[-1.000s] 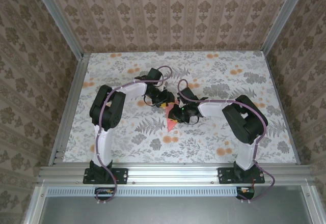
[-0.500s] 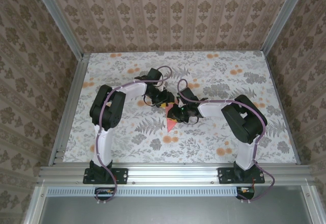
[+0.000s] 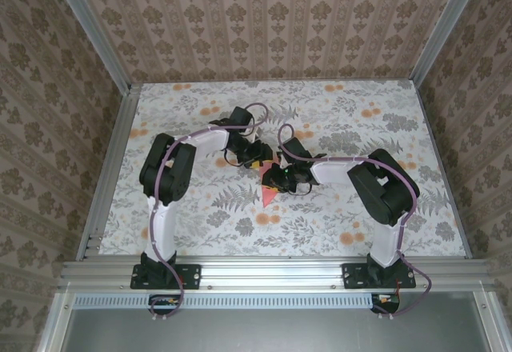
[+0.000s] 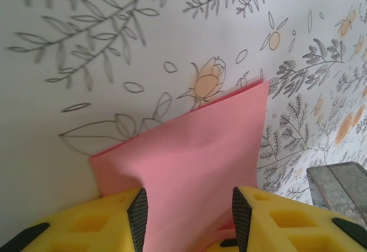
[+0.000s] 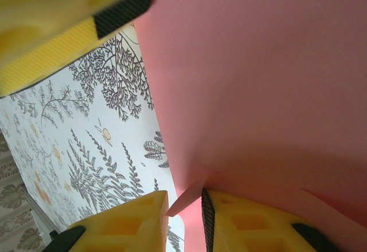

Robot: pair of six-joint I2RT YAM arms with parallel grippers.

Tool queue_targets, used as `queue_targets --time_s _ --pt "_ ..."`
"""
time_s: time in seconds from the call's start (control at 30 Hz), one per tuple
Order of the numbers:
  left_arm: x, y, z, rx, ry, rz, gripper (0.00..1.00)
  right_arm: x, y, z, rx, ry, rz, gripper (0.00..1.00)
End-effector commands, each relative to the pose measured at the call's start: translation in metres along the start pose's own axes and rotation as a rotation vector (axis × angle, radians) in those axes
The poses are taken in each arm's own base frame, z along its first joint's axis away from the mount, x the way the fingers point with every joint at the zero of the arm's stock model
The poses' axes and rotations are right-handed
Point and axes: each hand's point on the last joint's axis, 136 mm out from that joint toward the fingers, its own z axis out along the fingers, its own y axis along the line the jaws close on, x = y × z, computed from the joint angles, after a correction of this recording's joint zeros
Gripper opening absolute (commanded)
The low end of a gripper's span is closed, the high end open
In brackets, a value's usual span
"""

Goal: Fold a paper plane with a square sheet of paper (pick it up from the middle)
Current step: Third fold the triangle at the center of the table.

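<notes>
The left gripper [image 4: 188, 206] is spread around the salmon-pink folded paper sheet [image 4: 200, 160], the right gripper [image 5: 183, 199] is at its edge, grip unclear, with open flowery counter [image 3: 200, 224] all around.

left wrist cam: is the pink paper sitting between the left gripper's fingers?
Yes, the paper fills the gap between the two yellow fingers of the left gripper, which stand wide apart.

I can read no text, label, brand or number near my jaws; no sign stands anywhere around them.
</notes>
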Motion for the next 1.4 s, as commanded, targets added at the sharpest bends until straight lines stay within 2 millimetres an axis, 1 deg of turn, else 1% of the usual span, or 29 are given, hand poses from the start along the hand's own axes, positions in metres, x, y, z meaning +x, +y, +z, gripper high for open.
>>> queue_targets --time_s 0.0,0.1,0.17,0.27,0.3,0.5,0.63,0.77,0.83,0.93,0.97,1.03,1.13,1.23,1.27,1.37 --pt "-0.009 -0.006 -0.027 0.023 -0.064 -0.006 0.46 0.013 -0.023 0.010 0.070 0.046 0.028 0.27" --pt "-0.009 0.004 -0.033 0.017 -0.077 -0.025 0.46 0.012 -0.022 0.009 0.068 0.039 0.027 0.28" --pt "-0.009 0.009 -0.038 0.015 -0.091 -0.042 0.46 0.011 -0.022 0.008 0.067 0.036 0.027 0.31" --pt "-0.006 0.011 -0.043 0.018 -0.103 -0.050 0.46 0.012 -0.024 0.008 0.072 0.038 0.029 0.33" --pt "-0.012 0.021 -0.052 0.014 -0.126 -0.076 0.46 0.012 -0.024 0.008 0.074 0.037 0.029 0.33" --pt "-0.005 0.038 -0.064 0.001 -0.152 -0.120 0.46 0.013 -0.026 0.009 0.077 0.036 0.037 0.25" --pt "0.004 0.043 -0.067 0.003 -0.151 -0.134 0.45 0.013 -0.028 0.009 0.082 0.036 0.040 0.18" --pt "0.019 0.041 -0.061 0.012 -0.119 -0.124 0.41 0.014 -0.030 0.009 0.090 0.038 0.041 0.11" --pt "0.028 0.035 -0.056 0.019 -0.096 -0.104 0.38 0.014 -0.030 0.009 0.091 0.038 0.039 0.08" --pt "0.042 0.026 -0.048 0.032 -0.060 -0.080 0.30 0.014 -0.032 0.009 0.103 0.040 0.042 0.03" --pt "0.050 0.020 -0.043 0.038 -0.043 -0.062 0.28 0.014 -0.033 0.009 0.107 0.041 0.042 0.02" --pt "0.056 0.015 -0.040 0.049 -0.029 -0.051 0.23 0.015 -0.035 0.010 0.114 0.043 0.044 0.00" --pt "0.063 0.008 -0.034 0.065 -0.009 -0.039 0.15 0.016 -0.036 0.011 0.117 0.046 0.047 0.00" --pt "0.069 0.006 -0.027 0.059 0.013 -0.035 0.10 0.016 -0.036 0.011 0.117 0.046 0.048 0.00" --pt "0.073 0.001 -0.026 0.080 0.036 -0.035 0.08 0.015 -0.036 0.011 0.116 0.044 0.048 0.00" --pt "0.078 0.001 -0.022 0.054 0.058 -0.034 0.05 0.016 -0.036 0.011 0.117 0.046 0.051 0.00"
